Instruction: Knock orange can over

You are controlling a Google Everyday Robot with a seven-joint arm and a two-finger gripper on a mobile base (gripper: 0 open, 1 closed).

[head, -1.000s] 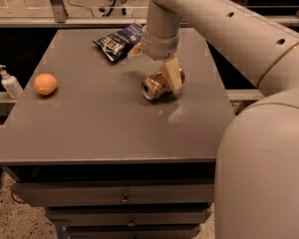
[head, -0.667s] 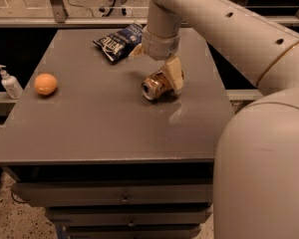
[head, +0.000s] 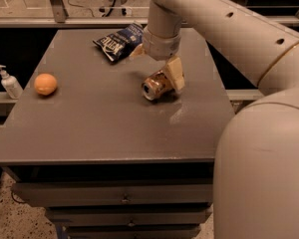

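Note:
The orange can lies on its side on the grey table, right of centre, with its silver top facing the front left. My gripper hangs just above and behind the can. It is open, with one tan finger touching the can's right end and the other finger apart at the back left.
A dark chip bag lies at the table's back, just left of the gripper. A round orange fruit sits at the left side. A white pump bottle stands beyond the left edge. My arm's large link fills the right foreground.

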